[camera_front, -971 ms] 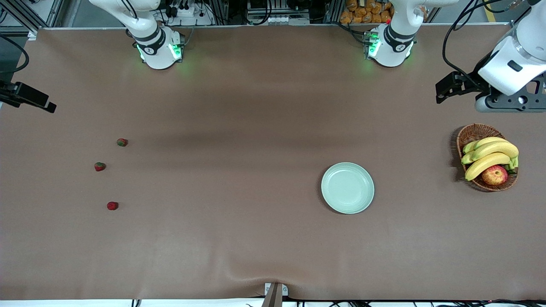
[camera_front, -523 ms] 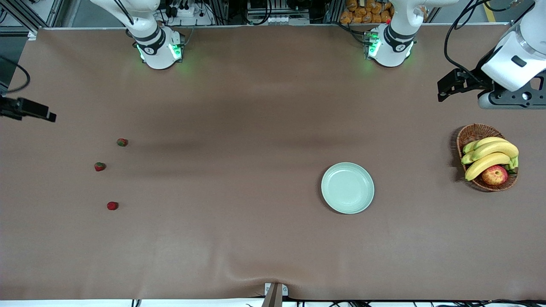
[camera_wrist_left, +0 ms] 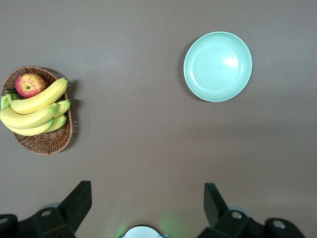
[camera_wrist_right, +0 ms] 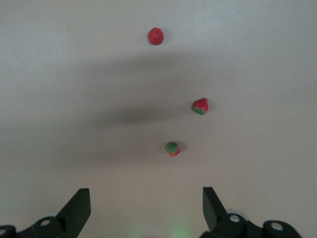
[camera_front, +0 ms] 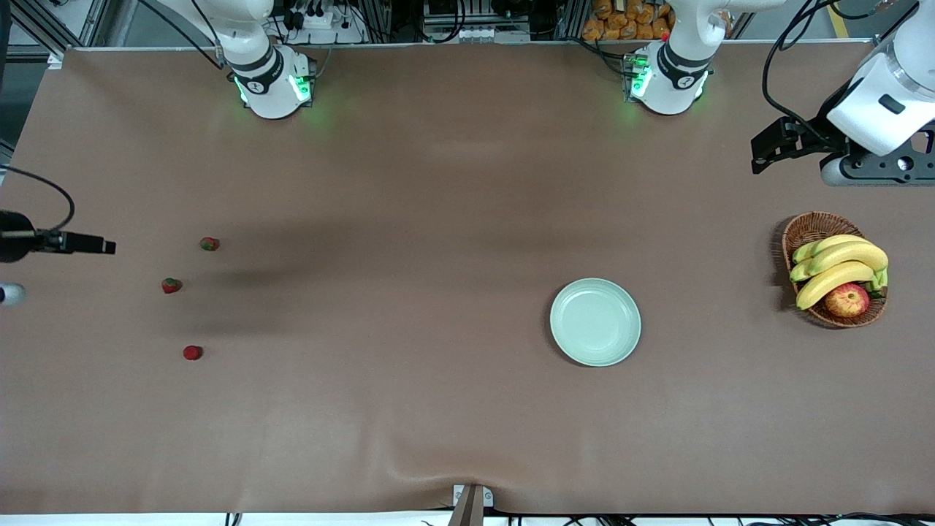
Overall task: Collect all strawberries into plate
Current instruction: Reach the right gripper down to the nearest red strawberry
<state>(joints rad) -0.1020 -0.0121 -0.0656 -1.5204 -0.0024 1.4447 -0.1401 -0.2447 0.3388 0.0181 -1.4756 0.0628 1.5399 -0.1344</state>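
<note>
1. Right tool [camera_wrist_right: 143,208]: jaws wide, empty, over the worktop [camera_front: 438,219] by the strawberries [camera_wrist_right: 172,148].
2. Left tool [camera_wrist_left: 146,206]: jaws wide, empty, waiting above the wicker basket [camera_front: 811,226].
3. Strawberries: three, well apart, at the right arm's end; orientation unclear.
4. Plate [camera_front: 595,321]: flat, empty.

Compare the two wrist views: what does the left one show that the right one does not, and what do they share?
Left wrist view only: the plate and the basket holding bananas and an apple. Right wrist view only: three strawberries lying apart. Both: bare brown table and that arm's own open fingers, the left gripper and the right gripper, holding nothing.
</note>
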